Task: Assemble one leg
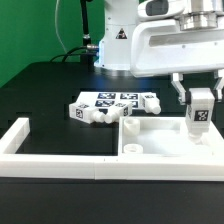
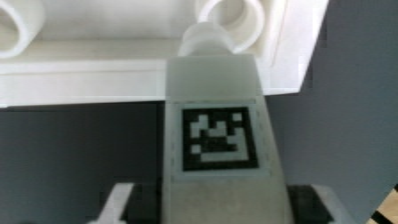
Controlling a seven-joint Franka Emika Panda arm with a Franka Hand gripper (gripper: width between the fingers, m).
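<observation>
With our gripper (image 1: 200, 96) pinching the leg (image 1: 200, 114) upright just above the white panel (image 1: 160, 138), we should hold it plumb — tip centred over its socket — and lower slowly without forcing.

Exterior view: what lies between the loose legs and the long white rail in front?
Between the loose legs and the rail the black table is bare on the left, with the white panel on the right, exterior view only.

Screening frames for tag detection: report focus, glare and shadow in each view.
Exterior view: lighting even, the white panel and robot body bright with little surface detail, the tag on the leg in the claw small but legible. Wrist view: soft focus overall, the leg's tag edges smeared, the panel shaded grey, no hard glare.
</observation>
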